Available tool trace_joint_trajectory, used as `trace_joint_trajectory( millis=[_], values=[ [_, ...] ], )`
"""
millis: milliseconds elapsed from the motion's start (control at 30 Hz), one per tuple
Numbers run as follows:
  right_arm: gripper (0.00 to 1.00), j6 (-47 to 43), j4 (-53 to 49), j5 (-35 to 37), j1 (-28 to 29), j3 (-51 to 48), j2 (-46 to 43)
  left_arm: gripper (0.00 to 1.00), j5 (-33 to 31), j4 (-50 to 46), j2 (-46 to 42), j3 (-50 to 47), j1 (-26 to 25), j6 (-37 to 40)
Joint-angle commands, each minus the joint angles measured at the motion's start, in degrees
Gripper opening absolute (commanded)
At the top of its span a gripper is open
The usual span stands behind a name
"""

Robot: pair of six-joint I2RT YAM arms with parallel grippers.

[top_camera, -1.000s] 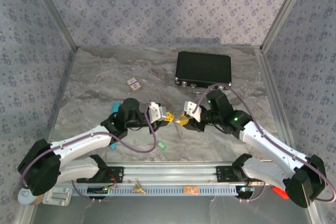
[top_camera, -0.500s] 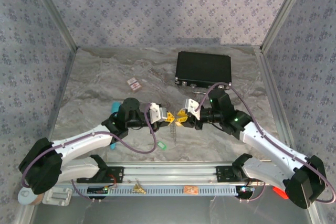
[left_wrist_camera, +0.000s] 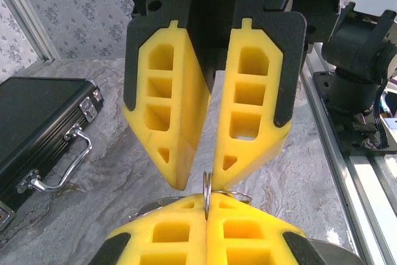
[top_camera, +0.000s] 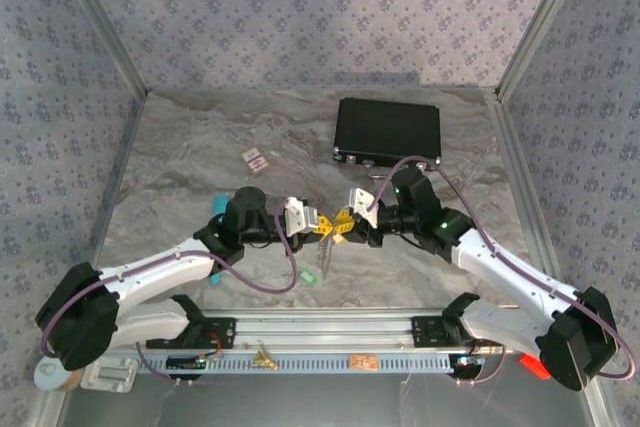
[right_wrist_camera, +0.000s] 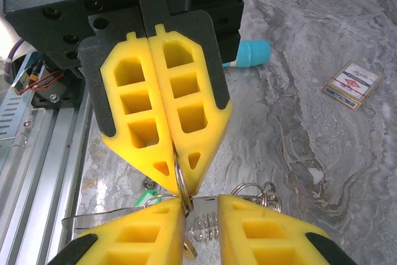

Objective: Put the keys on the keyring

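We see a thin, shiny metal keyring [left_wrist_camera: 206, 189], matt yellow foam-like jaws backed in black plastic, a glossy marbled desk [left_wrist_camera: 111, 166], and a smooth black case [left_wrist_camera: 37, 110].

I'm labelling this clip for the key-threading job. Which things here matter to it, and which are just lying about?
Part of the job:
- keyring, pinched in the left hand
- right hand, tip to tip with the left, jaws parted
- green key, lying loose below both hands

Just lying about:
- black case
- red-and-white card
- teal pen
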Motion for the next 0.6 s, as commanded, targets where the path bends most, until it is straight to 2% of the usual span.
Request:
trace_joint_trajectory(
  millis=[0, 200, 300, 400, 567],
  values=[
    [0.19, 0.8, 1.4, -2.3, 0.4, 1.5, 0.8, 0.00, 2.8, 4.7, -0.1, 0.2, 0.0, 0.8],
    [0.00, 0.5, 2.0, -4.7, 0.3, 1.7, 1.4, 0.00, 2.5, 5.0, 0.0, 0.1, 0.0, 0.4],
    [0.00, -1.0, -0.3, -4.5, 0.3, 2.3, 1.1, 0.02, 0.3, 2.3, -0.1, 0.8, 0.0, 0.5],
    [0.00, -3.5, -4.9, -2.5, 0.3, 3.7, 0.9, 0.16, -1.7, -2.9, -0.5, 1.8, 0.0, 1.9],
    [0.00, -7.6, -12.2, 0.7, 1.1, 6.9, 2.2, 0.18, -2.9, -8.7, -0.4, 3.3, 0.0, 3.7]
  ],
)
